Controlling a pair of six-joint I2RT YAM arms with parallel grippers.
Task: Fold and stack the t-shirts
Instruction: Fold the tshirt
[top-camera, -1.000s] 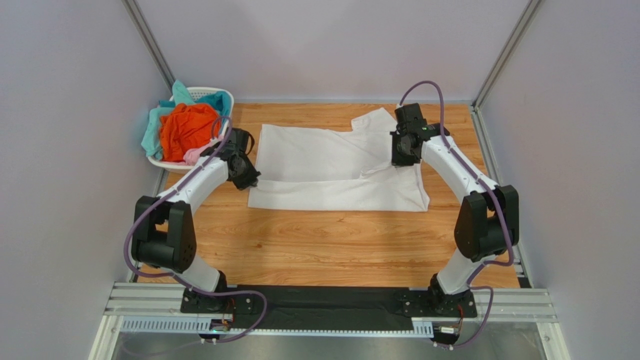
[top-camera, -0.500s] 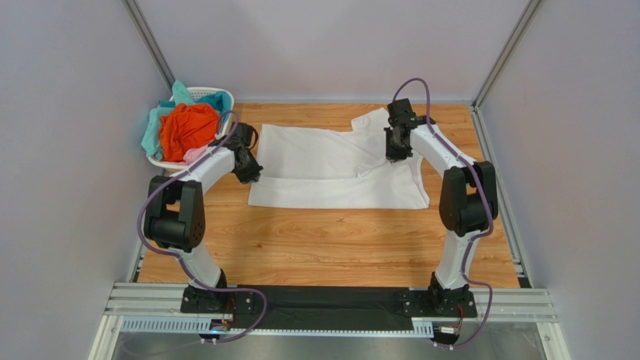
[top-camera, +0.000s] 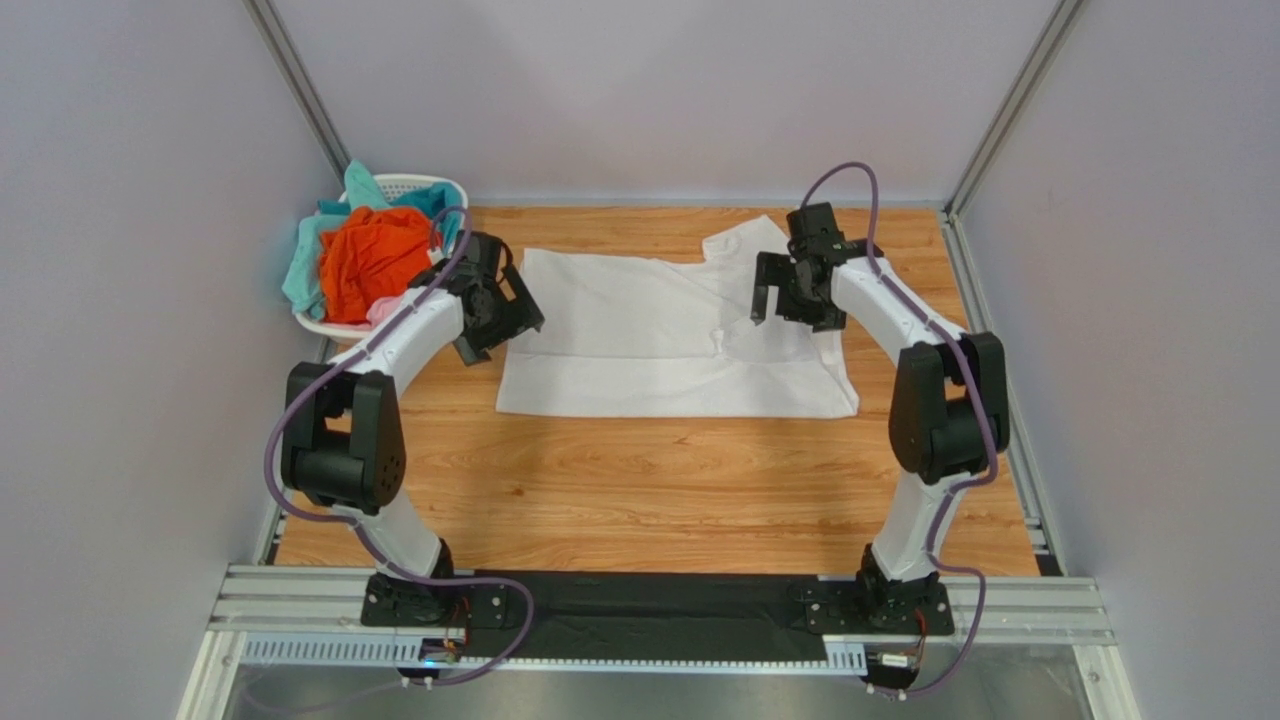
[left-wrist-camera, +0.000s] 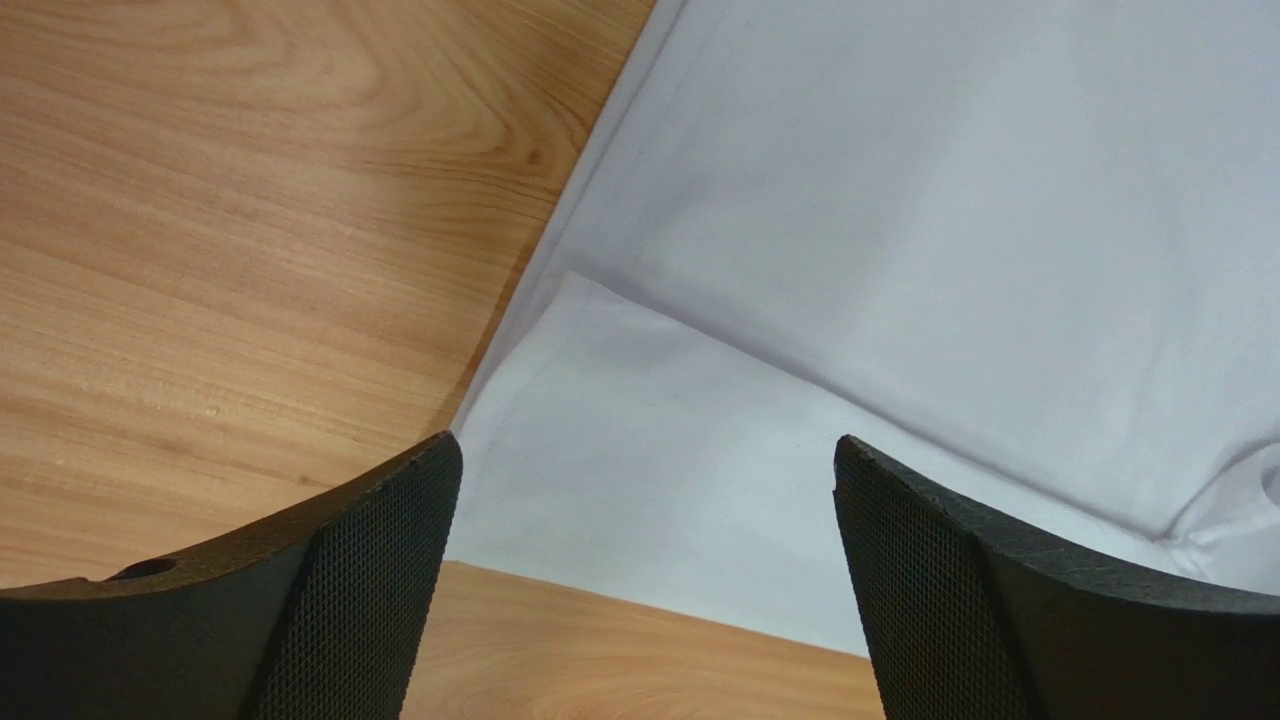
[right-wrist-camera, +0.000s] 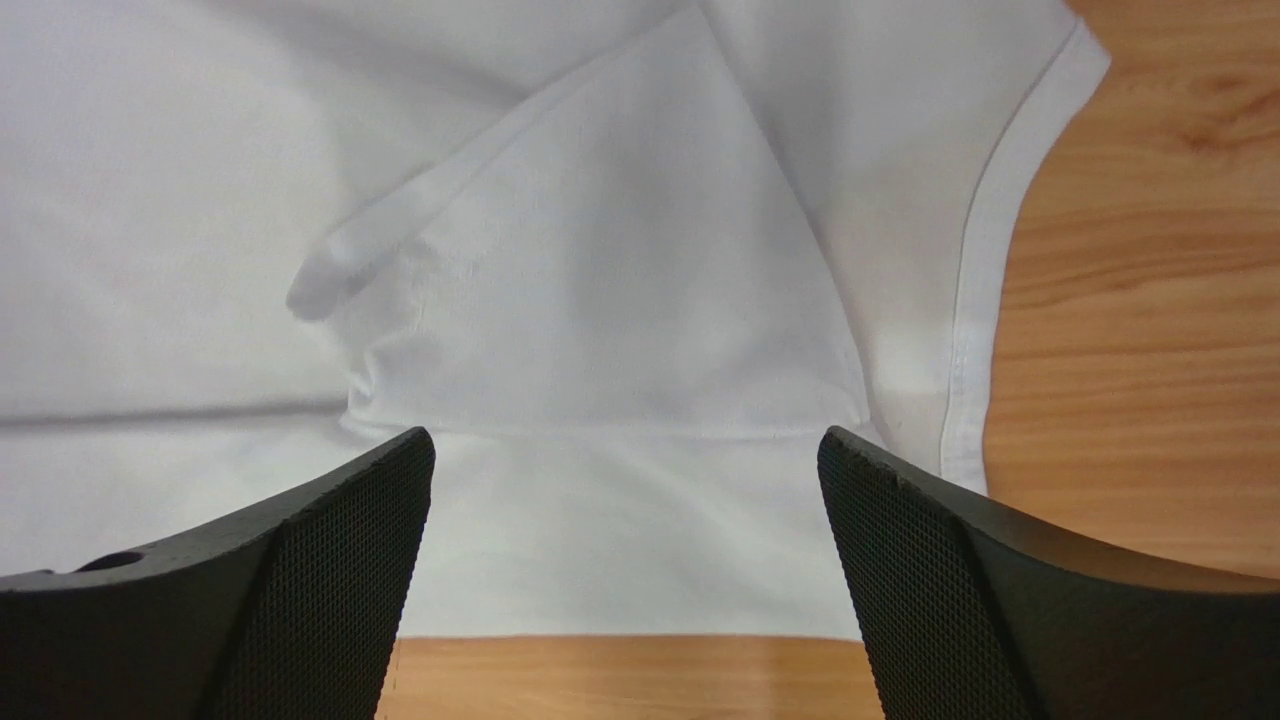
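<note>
A white t-shirt (top-camera: 676, 338) lies flat on the wooden table, its near long side folded over toward the far side, with a sleeve tucked on top at the right (right-wrist-camera: 601, 300). My left gripper (top-camera: 508, 324) hovers open over the shirt's left end (left-wrist-camera: 842, 270), nothing between its fingers (left-wrist-camera: 361, 585). Over the right end my right gripper (top-camera: 784, 305) also stands open and empty; its view shows the folded sleeve and the hem (right-wrist-camera: 977, 300). Orange (top-camera: 376, 255), teal (top-camera: 308, 255) and pale pink (top-camera: 388, 311) t-shirts are heaped in the basket.
A white lattice basket (top-camera: 451, 203) stands at the table's far left corner, close behind the left arm. Bare wood table (top-camera: 661, 480) stretches between the shirt and the arm bases. Grey walls enclose the table on three sides.
Both grippers were shut on the white shirt's folded edge and have opened wide, letting it go. The cloth now lies flat; the right wrist has lowered slightly.
</note>
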